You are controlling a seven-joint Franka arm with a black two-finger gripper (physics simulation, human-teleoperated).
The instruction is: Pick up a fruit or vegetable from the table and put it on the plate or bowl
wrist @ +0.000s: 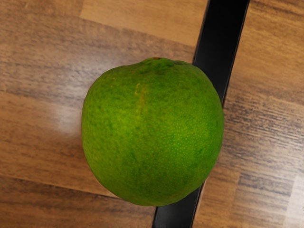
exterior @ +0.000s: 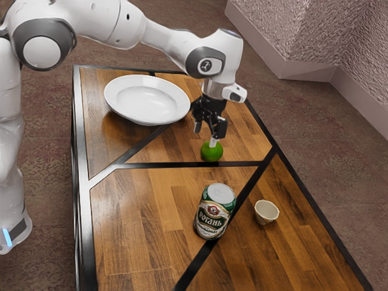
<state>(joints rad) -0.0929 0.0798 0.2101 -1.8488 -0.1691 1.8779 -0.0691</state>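
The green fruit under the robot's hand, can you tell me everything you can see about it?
The green fruit looks like a lime: round, bright green with yellowish streaks, dimpled skin and a small brownish spot at one end. It looks whole and unbruised. It sits on the wooden table, at the edge of a black strip, apart from the white plate. The jaws stand open right over it; whether they touch it I cannot tell.
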